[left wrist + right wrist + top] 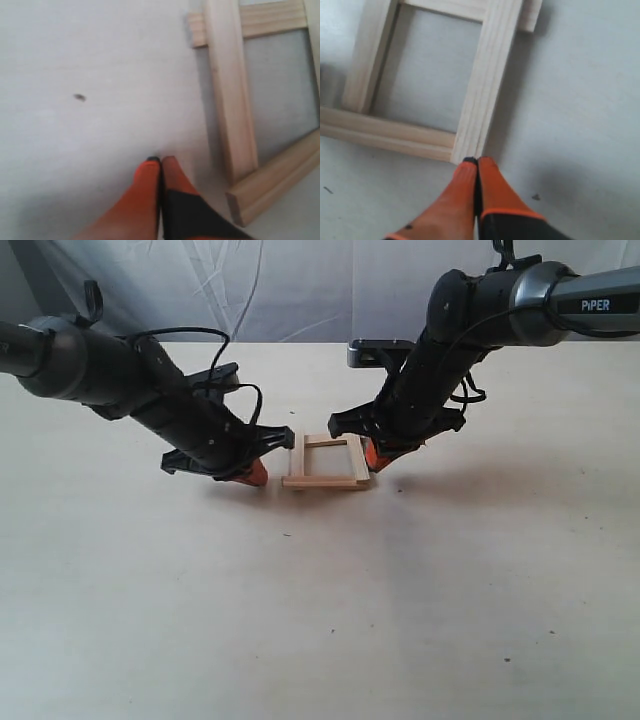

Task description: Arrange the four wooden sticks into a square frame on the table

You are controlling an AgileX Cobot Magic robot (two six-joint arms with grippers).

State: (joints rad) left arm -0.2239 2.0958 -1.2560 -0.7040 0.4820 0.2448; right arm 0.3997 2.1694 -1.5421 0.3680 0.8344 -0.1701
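Table (320,630): a pale top that carries the square frame near its middle, between the two arms.
Left arm (130,385): angled down toward the table just beside the frame; a swing toward the middle as it lifts could sweep the nearest stick.
Right arm (450,340): angled down at the frame's opposite side, so the same risk applies, and more sharply.
Square frame (325,481): the four wooden sticks (356,460) form a closed loop with ends overlapping, so the arranging looks finished. The pieces only rest on each other, and one nudge could open a corner.
Right gripper (477,162): jaws pressed together, pinching nothing. The tips sit at the end of the side stick (490,80), touching it or just short of it. Dragging sideways rather than rising straight would likely slew that stick off the near stick (385,131).
Left gripper (160,162): jaws pressed together, empty, tips a little above bare table and clearly apart from the neighbouring stick (231,90); the lesser hazard.
Exterior view alone: shows the whole loop and both grippers flanking it, but the right tips merge with the frame's edge.
Right wrist view alone: shows how tight that corner contact is.
Left wrist view alone: shows the open gap on the left side and a small dark speck (79,97) on the table.
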